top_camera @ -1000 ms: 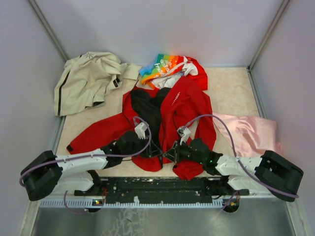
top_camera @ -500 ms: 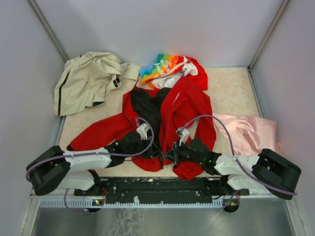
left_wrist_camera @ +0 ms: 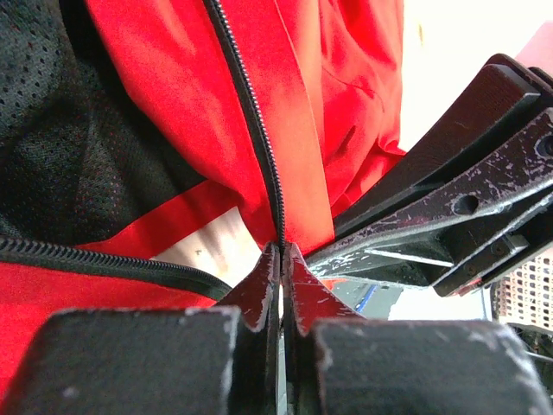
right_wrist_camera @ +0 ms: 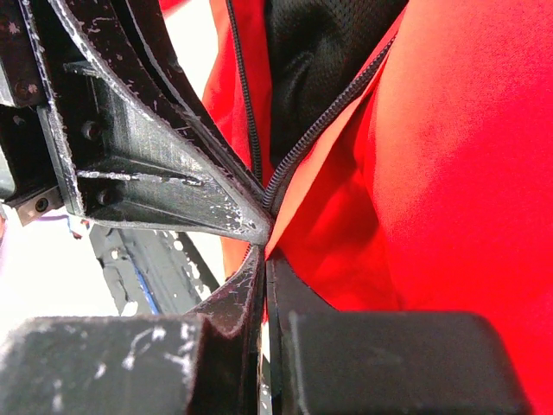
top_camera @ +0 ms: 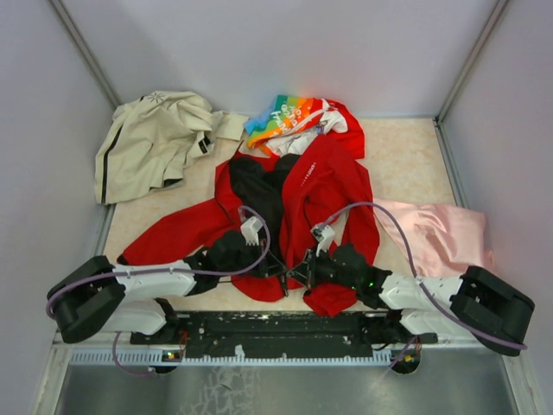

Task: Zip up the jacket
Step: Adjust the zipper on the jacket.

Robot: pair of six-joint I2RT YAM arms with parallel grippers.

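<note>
Left fingers [left_wrist_camera: 259,290] and right fingers [right_wrist_camera: 232,294] pinching jacket [top_camera: 321,186] zipper edge — arms low, tips nearly touching

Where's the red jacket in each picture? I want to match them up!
Top view: the jacket lies spread out in the middle of the picture.
Left wrist view: the jacket fills the top and the left.
Right wrist view: the jacket fills the right side.
Shared landmark: its black mesh lining, at the left in the left wrist view and at the top in the right wrist view.
</note>
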